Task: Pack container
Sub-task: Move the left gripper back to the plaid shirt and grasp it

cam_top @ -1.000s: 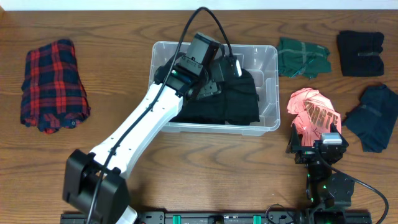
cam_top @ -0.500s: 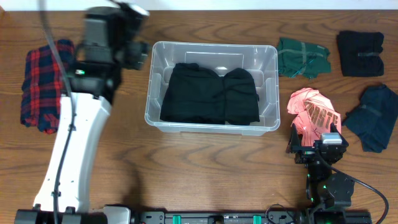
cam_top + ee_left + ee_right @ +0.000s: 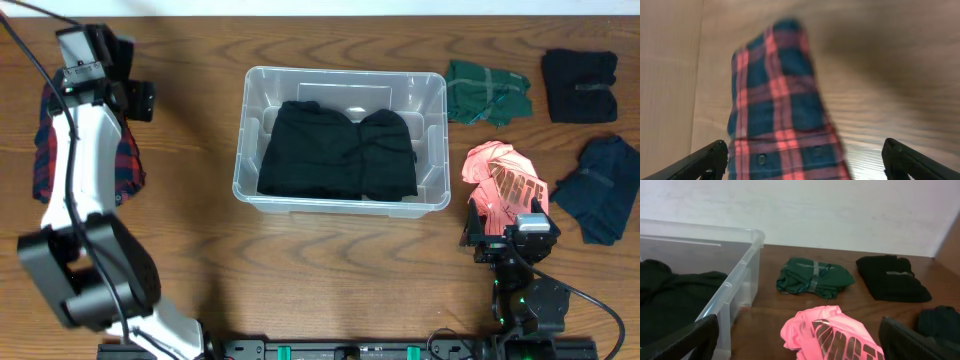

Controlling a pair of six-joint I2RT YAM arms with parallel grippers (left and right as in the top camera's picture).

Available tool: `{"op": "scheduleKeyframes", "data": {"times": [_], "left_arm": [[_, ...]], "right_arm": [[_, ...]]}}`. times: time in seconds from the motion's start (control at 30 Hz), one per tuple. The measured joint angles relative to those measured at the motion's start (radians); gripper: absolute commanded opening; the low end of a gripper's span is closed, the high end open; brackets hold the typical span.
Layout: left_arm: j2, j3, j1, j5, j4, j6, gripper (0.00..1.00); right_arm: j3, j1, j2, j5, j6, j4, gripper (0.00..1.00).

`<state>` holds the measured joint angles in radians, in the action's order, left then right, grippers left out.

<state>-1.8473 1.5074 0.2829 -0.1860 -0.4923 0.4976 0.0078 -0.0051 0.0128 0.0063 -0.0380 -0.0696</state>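
The container [image 3: 250, 130] sits mid-table with black clothing [image 3: 340, 155] folded inside; the right wrist view cuts off all but its right end. Well left of the container, the left arm [image 3: 85, 180] hides much of the plaid shirt [image 3: 780, 115], which is blurred beneath the left gripper [image 3: 802, 152], jaws wide, empty. Right of the container, the right gripper [image 3: 797, 330] gapes, empty, facing a pink garment [image 3: 840, 335] cropped at the bottom

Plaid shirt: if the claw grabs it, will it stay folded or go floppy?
Probably floppy: the plaid shirt is soft folded cloth, so its layers would likely droop and unfold. Thin cloth, so probably light. Lying flat on the table, it shouldn't roll.
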Motion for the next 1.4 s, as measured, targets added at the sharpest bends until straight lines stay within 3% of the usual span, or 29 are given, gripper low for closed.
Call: {"op": "scheduleKeyframes", "data": {"times": [0.43,0.73,1.4], "left_arm": [[-0.161,0.000,0.027,-0.206,0.138,0.038,0.98],[-0.276,0.000,0.026,-0.245,0.224,0.040,0.98],[-0.350,0.000,0.024,-0.282,0.240,-0.091,1.00]], "right_arm": [[0.000,0.000,0.000,0.000,0.000,0.000,0.99],[0.000,0.000,0.000,0.000,0.000,0.000,0.99],[0.000,0.000,0.000,0.000,0.000,0.000,0.99]]}}
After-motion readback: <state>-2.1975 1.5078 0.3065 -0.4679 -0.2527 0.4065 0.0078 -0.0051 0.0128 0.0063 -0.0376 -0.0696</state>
